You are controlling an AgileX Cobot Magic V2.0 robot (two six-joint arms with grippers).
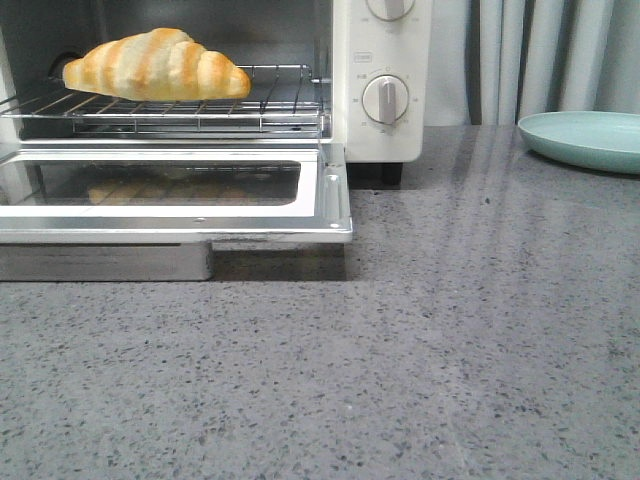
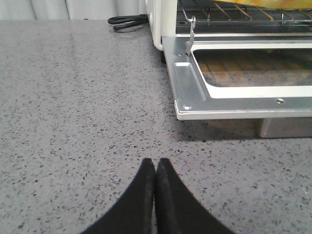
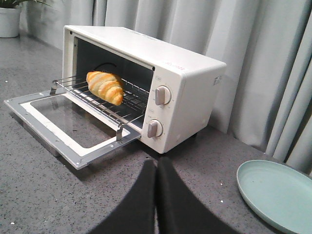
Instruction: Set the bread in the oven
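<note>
While bread (image 1: 157, 65) lies on the wire rack (image 1: 200, 108) inside oven (image 1: 380, 80), upper left of frame: door (image 1: 335, 190) down. Left gripper (image 2: 155, 168), right gripper (image 3: 156, 170): pressed closed, empty. Advice: lift door gently, avoiding rack.

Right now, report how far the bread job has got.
Done: the bread lies on the wire rack inside the oven. In hand: nothing; both grippers, left and right, have their jaws shut and empty. Left: the door hangs open.
</note>
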